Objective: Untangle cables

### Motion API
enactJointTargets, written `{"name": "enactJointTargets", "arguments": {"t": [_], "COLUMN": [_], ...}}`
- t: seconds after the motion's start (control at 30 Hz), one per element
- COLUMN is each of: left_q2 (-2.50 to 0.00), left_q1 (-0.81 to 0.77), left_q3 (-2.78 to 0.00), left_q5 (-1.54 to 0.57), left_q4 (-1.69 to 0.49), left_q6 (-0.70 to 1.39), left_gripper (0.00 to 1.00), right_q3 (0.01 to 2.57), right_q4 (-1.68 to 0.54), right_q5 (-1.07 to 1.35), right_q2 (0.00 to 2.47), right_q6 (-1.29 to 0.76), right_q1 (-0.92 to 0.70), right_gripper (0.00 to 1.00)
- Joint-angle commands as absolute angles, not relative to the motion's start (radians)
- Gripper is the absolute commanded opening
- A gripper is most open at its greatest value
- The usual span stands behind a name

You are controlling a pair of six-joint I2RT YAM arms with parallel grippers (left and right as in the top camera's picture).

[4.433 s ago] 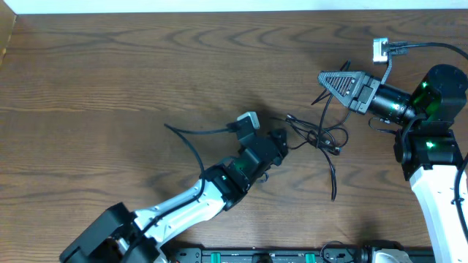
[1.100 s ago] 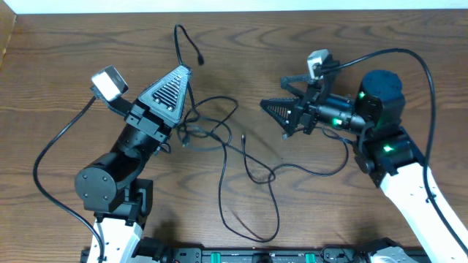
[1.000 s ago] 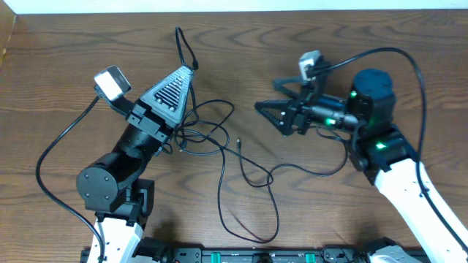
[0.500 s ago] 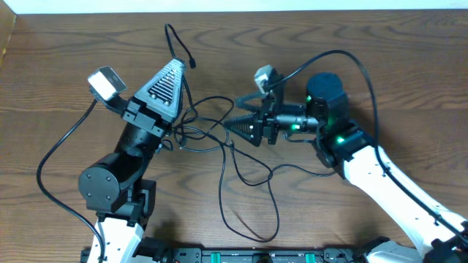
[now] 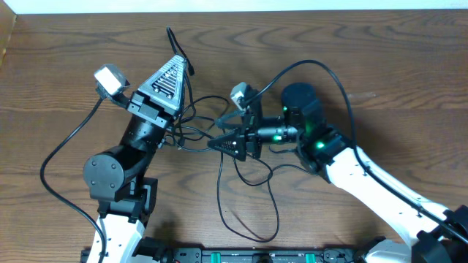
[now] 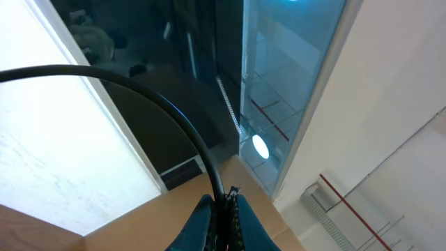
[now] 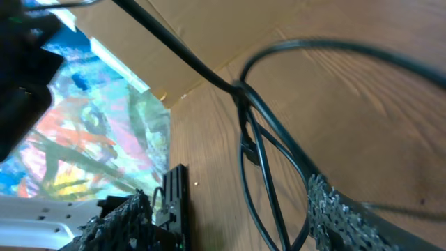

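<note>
Thin black cables lie in a tangle (image 5: 196, 126) on the wooden table between my two arms, and one long loop (image 5: 220, 191) trails toward the front edge. My left gripper (image 5: 175, 58) is raised and shut on one black cable (image 6: 182, 118), whose free end curls up past the fingertips (image 5: 170, 33). My right gripper (image 5: 217, 143) is raised at the tangle's right side and is open. In the right wrist view, several strands (image 7: 256, 157) run between its fingers (image 7: 334, 209) and none is pinched.
Each arm trails a thicker black cable of its own, one at the left (image 5: 55, 157) and one arching over the right arm (image 5: 322, 67). A black rail (image 5: 241, 256) runs along the table's front edge. The table's far edge (image 5: 234, 12) meets a white strip.
My right gripper has swept left across the table to the tangle, and its jaws have opened wider. My left gripper has shut on its cable and risen.
</note>
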State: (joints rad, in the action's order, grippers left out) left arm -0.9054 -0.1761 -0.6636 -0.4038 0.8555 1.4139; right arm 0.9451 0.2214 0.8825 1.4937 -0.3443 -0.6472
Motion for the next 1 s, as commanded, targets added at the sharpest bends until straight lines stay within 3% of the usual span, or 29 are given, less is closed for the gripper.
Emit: {"name": "enactJointTargets", "arguments": {"t": [0.0,0.27,0.4,0.47,0.5,0.7,0.83,0.97], "left_q2": [-0.9,-0.9,-0.9,-0.9,-0.9,-0.9,-0.91,-0.945], "left_q1": [-0.18,-0.18,-0.18,-0.18,-0.18,-0.18,-0.18,-0.18], "left_q3": [-0.687,-0.687,-0.687,-0.687,-0.687,-0.687,-0.687,-0.686], "left_q5": [-0.397,-0.434,-0.466,-0.484,-0.495,-0.542,-0.455,-0.343], "left_q4": [0.866,0.87,0.868,0.853,0.838,0.582,0.303,0.083], "left_q6": [1.413,1.473,1.472,1.471,1.471,1.33,1.219,1.163], "left_gripper": [0.08,0.08,0.08,0.09,0.09,0.1,0.28,0.58], "right_q3": [0.952,0.952,0.952,0.952,0.952,0.952,0.952,0.952], "right_q4": [0.22,0.221,0.221,0.228,0.229,0.225,0.225,0.225], "right_q5": [0.779,0.559,0.553,0.553,0.553,0.662,0.839,0.996], "right_q2": [1.526,1.601,1.61,1.609,1.607,1.551,1.489,1.43], "right_q6": [-0.336,-0.37,-0.375,-0.39,-0.4,-0.503,-0.542,-0.584], "right_q1": [-0.686,-0.744,-0.748,-0.742,-0.735,-0.614,-0.502,-0.416], "right_gripper": [0.69,0.69,0.32,0.06,0.01,0.01,0.01,0.01]}}
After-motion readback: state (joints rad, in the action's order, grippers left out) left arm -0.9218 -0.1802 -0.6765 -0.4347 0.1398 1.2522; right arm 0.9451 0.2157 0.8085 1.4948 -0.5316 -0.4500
